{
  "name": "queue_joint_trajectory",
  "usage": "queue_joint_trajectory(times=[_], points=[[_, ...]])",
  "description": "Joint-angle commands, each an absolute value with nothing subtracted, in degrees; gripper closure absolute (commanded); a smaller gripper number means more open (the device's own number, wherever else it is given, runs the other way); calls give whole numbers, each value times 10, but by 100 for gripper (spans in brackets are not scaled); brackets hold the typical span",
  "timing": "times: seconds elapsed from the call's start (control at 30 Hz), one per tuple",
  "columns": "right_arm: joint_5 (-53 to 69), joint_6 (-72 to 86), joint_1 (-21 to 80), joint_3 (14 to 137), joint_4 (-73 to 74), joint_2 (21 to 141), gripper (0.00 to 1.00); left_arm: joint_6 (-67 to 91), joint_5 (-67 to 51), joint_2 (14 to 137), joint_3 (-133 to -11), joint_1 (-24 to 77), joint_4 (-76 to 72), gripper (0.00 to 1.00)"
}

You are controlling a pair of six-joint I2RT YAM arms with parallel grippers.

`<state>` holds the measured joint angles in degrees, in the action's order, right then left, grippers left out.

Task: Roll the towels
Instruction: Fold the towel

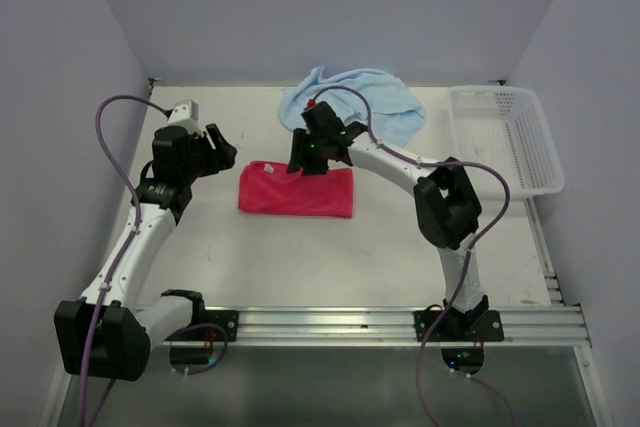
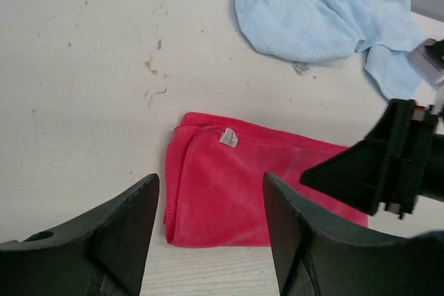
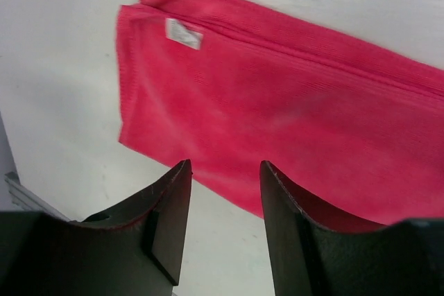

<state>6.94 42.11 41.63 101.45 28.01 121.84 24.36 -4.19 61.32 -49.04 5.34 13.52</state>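
The red-pink towel [image 1: 296,190] is soft, matt terry cloth with a fine nap and stitched hems. The light blue towel [image 1: 355,99], farther back, is the same fuzzy cloth. The table [image 1: 330,257] is pale and matt, faintly grained like wood, with brownish scuffs. The basket [image 1: 545,152] at the far right is smooth white plastic mesh. The fingers [image 2: 104,240] of the left gripper [image 2: 209,185] are matt black plastic.

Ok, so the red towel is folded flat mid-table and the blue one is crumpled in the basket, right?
Not quite. The blue towel is crumpled, but it lies on the table just left of the basket, not in it; the top view shows this. The red towel is folded flat mid-table, as you said.
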Motion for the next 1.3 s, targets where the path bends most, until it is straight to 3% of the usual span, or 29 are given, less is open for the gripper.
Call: queue_joint_trajectory(times=[0.0,0.1,0.3,0.37,0.7,0.97,1.27], points=[[53,356,384,940,272,1098,53,234,-74,642,-492,58,98,35],[20,317,371,855,277,1032,57,233,-88,688,-507,58,97,35],[-6,292,366,718,252,970,93,236,-83,763,-555,61,96,35],[-4,294,366,694,242,974,99,242,-77,786,-573,62,100,35],[-3,280,366,675,198,1034,100,220,-76,925,-659,81,105,38],[21,279,366,657,174,1060,100,173,-47,981,-676,94,120,50],[28,276,361,654,171,1068,100,148,-47,1023,-669,111,116,53]])
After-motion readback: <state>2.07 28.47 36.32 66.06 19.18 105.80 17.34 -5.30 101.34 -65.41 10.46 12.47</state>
